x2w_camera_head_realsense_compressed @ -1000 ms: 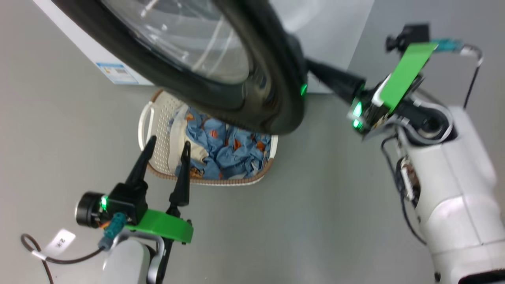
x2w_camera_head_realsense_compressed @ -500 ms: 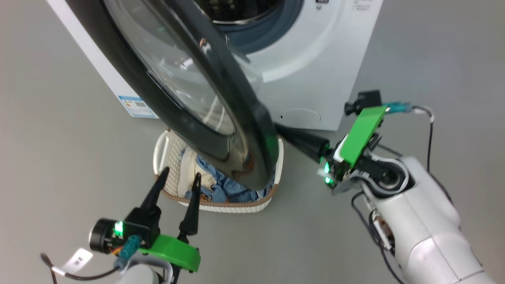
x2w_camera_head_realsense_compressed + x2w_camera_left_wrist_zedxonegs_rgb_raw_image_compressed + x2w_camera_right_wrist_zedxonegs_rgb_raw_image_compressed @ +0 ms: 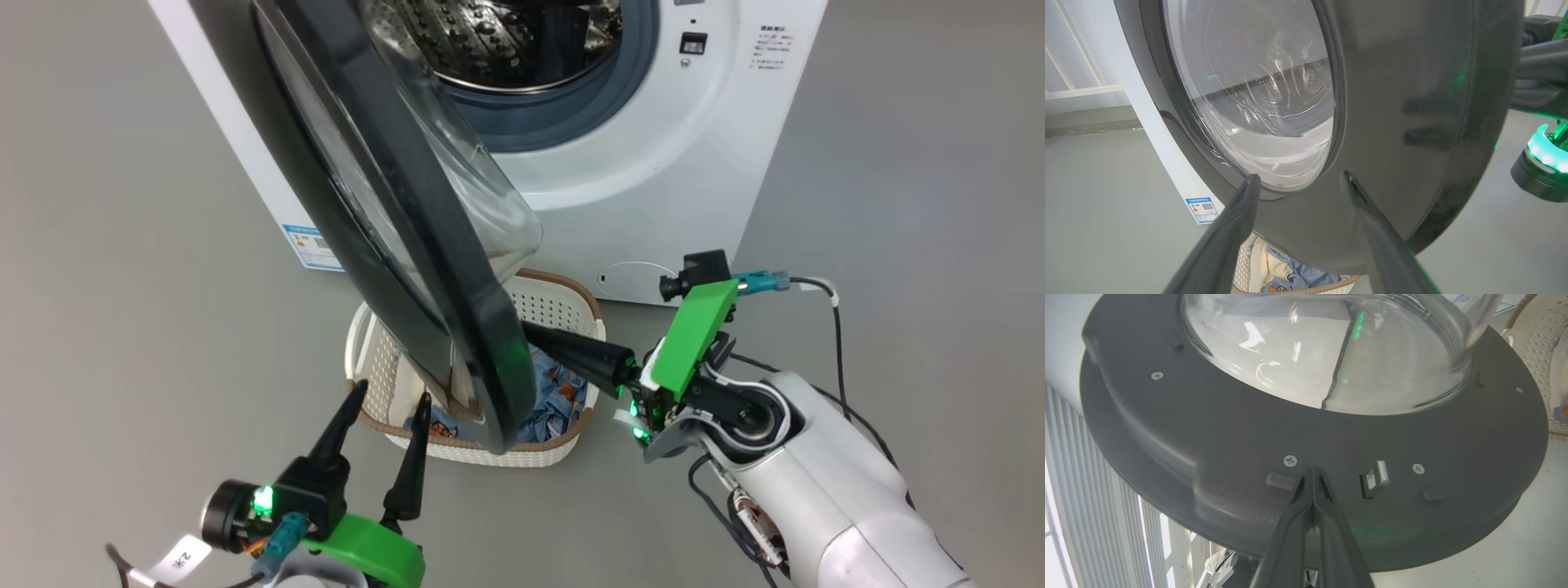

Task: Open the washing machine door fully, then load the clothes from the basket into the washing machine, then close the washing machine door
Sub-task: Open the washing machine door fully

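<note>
The white washing machine (image 3: 653,163) stands ahead with its steel drum (image 3: 506,41) showing. The washing machine door (image 3: 490,359) stands partly open, its black rim edge-on above the basket (image 3: 555,306). Blue printed clothes (image 3: 563,392) lie in the basket. My right gripper (image 3: 526,331) is shut, its tips (image 3: 1312,470) pressed against the door's grey inner face (image 3: 1208,428) below the glass bowl (image 3: 1323,347). My left gripper (image 3: 391,392) is open and holds nothing. It points at the door's outer face (image 3: 1404,102), its tips (image 3: 1299,175) a short way off.
The basket sits on the grey floor right in front of the machine, under the door's lower edge. A blue label (image 3: 310,245) marks the machine's lower left corner. The door latch (image 3: 1374,479) sits just right of my right fingertips. Bare floor lies to both sides.
The head camera has tilted up, bringing the drum into view. The door has swung wider with my shut right gripper against its inner side. The left gripper stays open.
</note>
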Controlling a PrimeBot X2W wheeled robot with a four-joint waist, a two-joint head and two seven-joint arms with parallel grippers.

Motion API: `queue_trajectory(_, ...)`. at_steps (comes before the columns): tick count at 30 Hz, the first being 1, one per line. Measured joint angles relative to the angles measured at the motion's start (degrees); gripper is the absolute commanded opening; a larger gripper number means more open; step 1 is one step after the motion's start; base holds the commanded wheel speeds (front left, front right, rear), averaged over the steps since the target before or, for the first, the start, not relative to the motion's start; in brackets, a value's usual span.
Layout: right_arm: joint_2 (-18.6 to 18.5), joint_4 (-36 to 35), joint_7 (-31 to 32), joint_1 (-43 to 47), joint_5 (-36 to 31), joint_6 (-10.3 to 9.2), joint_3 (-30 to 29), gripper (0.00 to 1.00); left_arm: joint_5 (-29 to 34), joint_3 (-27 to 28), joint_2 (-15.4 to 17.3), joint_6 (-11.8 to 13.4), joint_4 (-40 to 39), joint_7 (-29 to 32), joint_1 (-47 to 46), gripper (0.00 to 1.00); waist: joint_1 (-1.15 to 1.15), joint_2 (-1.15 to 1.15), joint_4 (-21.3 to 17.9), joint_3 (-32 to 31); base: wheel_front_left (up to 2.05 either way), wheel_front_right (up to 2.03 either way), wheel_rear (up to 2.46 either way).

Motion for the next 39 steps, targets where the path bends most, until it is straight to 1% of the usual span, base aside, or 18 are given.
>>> queue_trajectory(10, 0.14, 1.05, -1.8, -0.17, 3.27, 0.0, 3.48, 0.0, -0.4, -0.01, 0.03, 0.32, 0.01, 0.0, 0.04, 1.0, 0.0, 0.0, 0.24, -0.36, 0.0, 0.0, 0.0)
queue_trajectory(16, 0.3, 1.66, -3.37, -0.23, 3.66, 0.0, 3.76, 0.0, -0.41, 0.09, 0.04, 0.32, 0.02, 0.0, 0.04, 1.0, 0.0, 0.0, -0.14, -0.38, 0.0, 0.0, 0.0)
queue_trajectory(20, 0.25, 1.37, -5.81, -0.2, 4.33, 0.0, 1.91, 0.0, -0.4, 0.2, 0.04, 0.32, 0.05, 0.0, 0.04, 1.0, 0.0, 0.0, -0.42, -0.42, 0.0, 0.0, 0.0)
queue_trajectory(24, -0.9, -0.57, -8.53, 0.15, 4.87, 0.0, -0.76, 0.0, -0.4, 0.45, 0.04, 0.32, 0.13, 0.0, 0.04, 1.0, 0.0, 0.0, -0.83, -0.46, 0.0, 0.0, 0.0)
queue_trajectory(28, -2.63, -4.34, -11.78, 2.87, 5.28, 0.0, -3.91, 0.0, -0.38, 0.92, 0.05, 0.32, 0.27, 0.0, 0.04, 1.0, 0.0, 0.0, -1.44, -0.64, 0.0, 0.0, 0.0)
queue_trajectory(32, -4.75, -8.99, -16.03, 7.47, 4.65, 0.0, -7.12, 0.0, -0.31, 1.44, 0.05, 0.32, 0.52, 0.0, 0.05, 1.0, 0.0, 0.0, -2.13, -1.08, 0.0, 0.0, 0.0)
queue_trajectory(33, -5.3, -10.28, -17.06, 8.89, 4.02, 0.0, -7.7, 0.32, -0.31, 1.55, 0.05, 0.31, 0.59, 0.0, 0.07, 1.0, 0.0, 0.0, -2.28, -1.26, 0.0, 0.0, 0.0)
queue_trajectory(34, -5.8, -11.73, -18.11, 10.43, 3.34, 0.0, -8.31, 0.73, -0.3, 1.68, 0.05, 0.31, 0.66, 0.0, 0.07, 1.0, 0.0, 0.0, -2.42, -1.43, 0.0, 0.0, 0.0)
queue_trajectory(35, -6.19, -13.15, -19.23, 12.07, 2.66, 0.0, -8.79, 1.0, -0.3, 1.88, 0.04, 0.31, 0.74, 0.0, 0.08, 1.0, 0.0, 0.0, -2.55, -1.62, 0.0, 0.0, 0.0)
queue_trajectory(39, -6.72, -17.82, -23.26, 18.84, -0.23, 0.0, -9.33, 1.0, 0.1, 2.8, 0.07, 0.21, 0.9, 0.0, 0.15, 1.0, 0.0, 0.0, -3.13, -2.45, 0.0, 0.0, 0.0)
